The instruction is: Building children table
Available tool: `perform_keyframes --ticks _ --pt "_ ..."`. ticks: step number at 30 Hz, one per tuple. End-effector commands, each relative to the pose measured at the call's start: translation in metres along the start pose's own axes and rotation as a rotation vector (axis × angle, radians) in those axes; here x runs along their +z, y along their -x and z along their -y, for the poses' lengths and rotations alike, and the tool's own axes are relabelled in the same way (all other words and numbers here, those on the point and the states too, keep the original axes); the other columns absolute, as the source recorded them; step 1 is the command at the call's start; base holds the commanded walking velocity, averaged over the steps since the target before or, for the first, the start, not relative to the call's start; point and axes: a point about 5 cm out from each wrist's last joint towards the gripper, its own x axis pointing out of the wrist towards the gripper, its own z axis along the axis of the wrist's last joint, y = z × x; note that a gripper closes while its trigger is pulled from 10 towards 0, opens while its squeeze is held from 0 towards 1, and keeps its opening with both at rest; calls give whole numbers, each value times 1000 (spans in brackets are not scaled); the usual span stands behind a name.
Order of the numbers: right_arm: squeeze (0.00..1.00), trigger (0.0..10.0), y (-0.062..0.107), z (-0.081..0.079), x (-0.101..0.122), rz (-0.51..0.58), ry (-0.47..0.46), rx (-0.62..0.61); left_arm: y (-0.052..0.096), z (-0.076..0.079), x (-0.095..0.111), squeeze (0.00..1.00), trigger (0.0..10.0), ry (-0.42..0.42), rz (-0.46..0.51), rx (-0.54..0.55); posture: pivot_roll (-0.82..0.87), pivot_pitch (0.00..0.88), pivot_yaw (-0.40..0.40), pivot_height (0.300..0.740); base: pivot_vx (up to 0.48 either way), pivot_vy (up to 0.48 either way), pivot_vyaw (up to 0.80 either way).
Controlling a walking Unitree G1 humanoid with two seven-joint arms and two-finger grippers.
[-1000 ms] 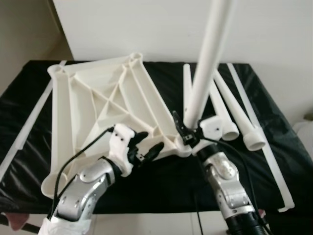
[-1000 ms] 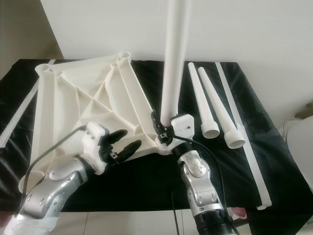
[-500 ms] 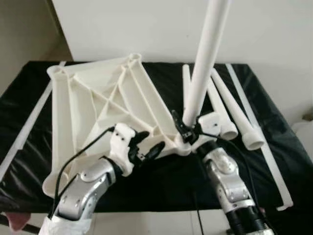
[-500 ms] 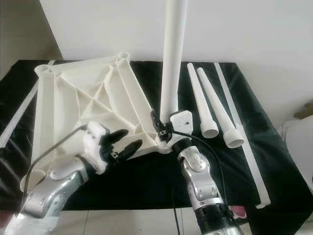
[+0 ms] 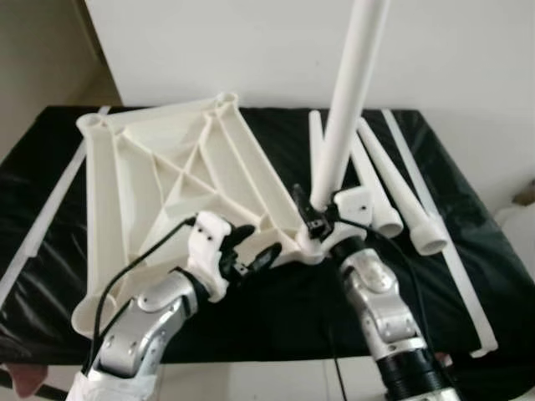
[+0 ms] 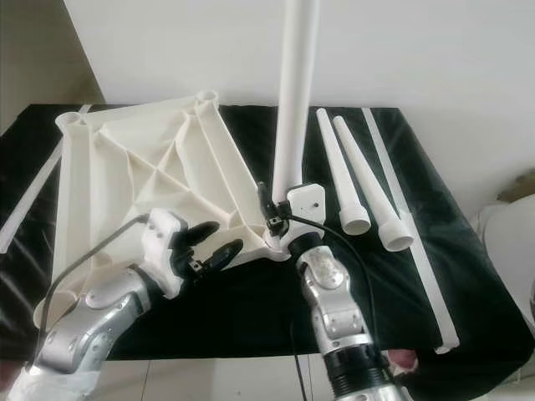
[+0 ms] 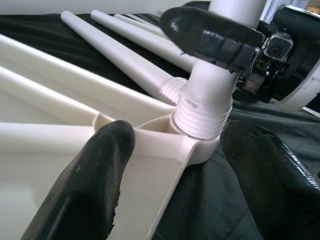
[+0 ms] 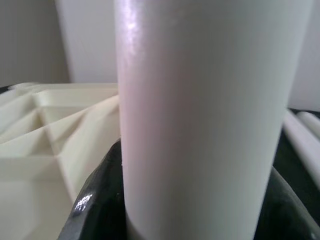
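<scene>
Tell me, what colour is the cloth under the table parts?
Black; the cloth shows best in the right eye view.

Black cloth (image 5: 276, 301) covering the work surface, white wall (image 5: 251, 50) behind, pale floor strip (image 5: 276, 380) in front

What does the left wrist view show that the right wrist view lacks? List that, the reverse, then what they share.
Left wrist view adds: the upright leg with its threaded end in the corner socket, the open left pincer flanking that corner, and the right pincer shut on the leg. Right wrist view adds: the leg's smooth shaft close up, between its own dark fingers. Both: the leg, the ribbed tabletop, loose legs.
</scene>
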Motion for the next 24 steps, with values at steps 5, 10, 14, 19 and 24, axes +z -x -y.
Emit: perform_keyframes --ticks 5,10,14,19,24 --pt "0 10000 19 4 -31 -179 57 -269 0 6 -1 0 10000 12 -4 -52 -32 112 -11 740 0 0 0" --pt "0 10000 22 -6 -31 -186 10 -226 0 7 -1 0 10000 16 -6 -58 -27 111 -13 740 0 0 0" --pt "0 10000 23 -7 -33 -192 1 -225 0 7 -1 0 10000 16 -8 -57 -23 109 -13 740 0 0 0" --pt "0 10000 23 -9 -33 -210 -21 -247 1 7 -2 0 10000 19 -11 -54 -22 105 -14 740 0 0 0" --pt "0 10000 24 -9 -33 -210 -28 -257 1 7 -2 0 10000 20 -11 -55 -22 107 -14 740 0 0 0"
